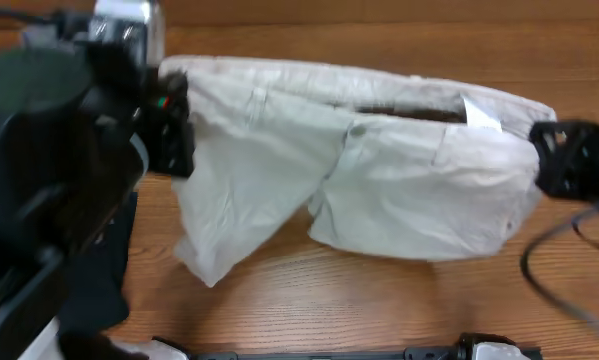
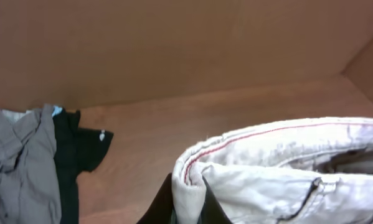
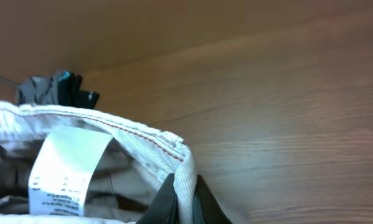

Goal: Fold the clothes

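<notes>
The beige shorts (image 1: 409,190) are held up across the middle of the table, waistband open at the top with the white inner label (image 1: 479,113) showing. My left gripper (image 1: 174,125) is shut on the waistband's left end, seen pinched in the left wrist view (image 2: 187,196). My right gripper (image 1: 541,150) is shut on the right end, seen in the right wrist view (image 3: 185,199), beside the label (image 3: 65,171). One leg (image 1: 229,215) hangs lower at the left. Grey (image 2: 18,162) and black (image 2: 74,155) garments lie in a pile, with a bit of light blue (image 2: 56,111).
The wooden table (image 1: 379,300) runs under and in front of the shorts. A dark garment (image 1: 99,270) lies at the left below my left arm. A black cable (image 1: 554,270) loops at the right. The other clothes also show far off in the right wrist view (image 3: 55,90).
</notes>
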### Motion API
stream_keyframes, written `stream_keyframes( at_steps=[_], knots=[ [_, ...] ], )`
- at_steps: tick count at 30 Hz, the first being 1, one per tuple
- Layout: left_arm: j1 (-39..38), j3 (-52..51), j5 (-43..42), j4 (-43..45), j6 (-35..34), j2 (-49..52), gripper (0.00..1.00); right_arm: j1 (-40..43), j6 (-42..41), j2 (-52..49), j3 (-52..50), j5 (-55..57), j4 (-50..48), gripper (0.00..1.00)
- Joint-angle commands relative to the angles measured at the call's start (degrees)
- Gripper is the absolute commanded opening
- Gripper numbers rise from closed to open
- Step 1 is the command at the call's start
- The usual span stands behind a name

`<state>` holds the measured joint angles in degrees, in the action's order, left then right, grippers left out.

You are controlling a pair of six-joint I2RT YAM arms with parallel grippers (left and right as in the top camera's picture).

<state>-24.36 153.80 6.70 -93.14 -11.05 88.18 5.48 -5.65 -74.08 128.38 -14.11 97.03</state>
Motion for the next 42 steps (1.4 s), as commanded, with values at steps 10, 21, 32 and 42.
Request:
stream_keyframes(
  at_steps=[10,21,32,42],
  knots=[
    [1.09,1.07,10.82,-3.63,1.79,1.31,0.04,0.66,0.98,1.11,1.81,9.16,-1.05,0.04],
    [2.23,1.07,17.86,-1.09,-1.25,27.54,0.04,0.66,4.02,-25.94,1.73,8.87,-3.30,0.04],
    [8.39,1.07,17.88,24.00,-2.27,58.29,0.17,0.59,4.74,-55.28,0.57,5.03,-32.24,0.04],
    [9.18,2.75,14.69,37.83,2.23,59.47,1.00,0.55,2.40,-56.61,4.72,2.47,-43.54,1.00]
  ],
)
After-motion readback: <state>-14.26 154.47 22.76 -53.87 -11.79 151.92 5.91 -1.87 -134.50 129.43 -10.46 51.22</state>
